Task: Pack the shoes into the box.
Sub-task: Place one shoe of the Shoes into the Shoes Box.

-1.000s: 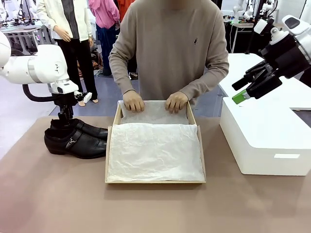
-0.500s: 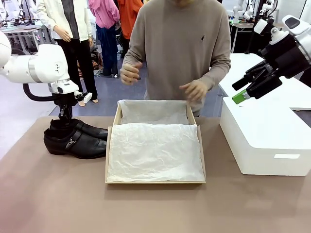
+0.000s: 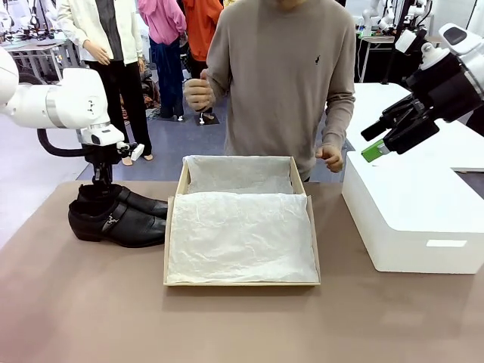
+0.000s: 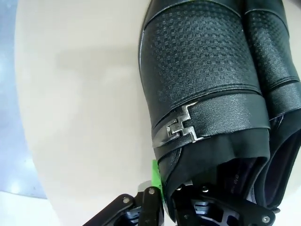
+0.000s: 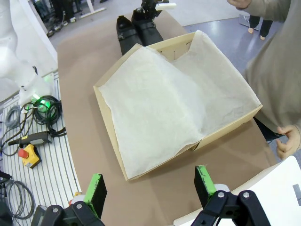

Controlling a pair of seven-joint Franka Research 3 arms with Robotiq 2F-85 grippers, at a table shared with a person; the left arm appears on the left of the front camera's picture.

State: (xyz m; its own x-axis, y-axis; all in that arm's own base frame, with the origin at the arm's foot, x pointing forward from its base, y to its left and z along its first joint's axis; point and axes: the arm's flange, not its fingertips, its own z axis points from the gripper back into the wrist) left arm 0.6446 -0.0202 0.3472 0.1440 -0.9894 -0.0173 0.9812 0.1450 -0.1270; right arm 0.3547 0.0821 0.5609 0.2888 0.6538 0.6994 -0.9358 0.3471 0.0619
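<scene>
Shoes: the pair of glossy black leather dress shoes stands side by side on the brown table, left of the box and outside it.
Left gripper: clamped on the collar of one shoe just behind its metal buckle strap, with a green pad against the outside of the leather.
Right gripper: jaws spread wide, holding nothing, raised above the big white rounded box.
Box: the shallow brown cardboard box lies open mid-table, lined with crinkled white tissue paper.
Person's hands: both lifted off the box.
</scene>
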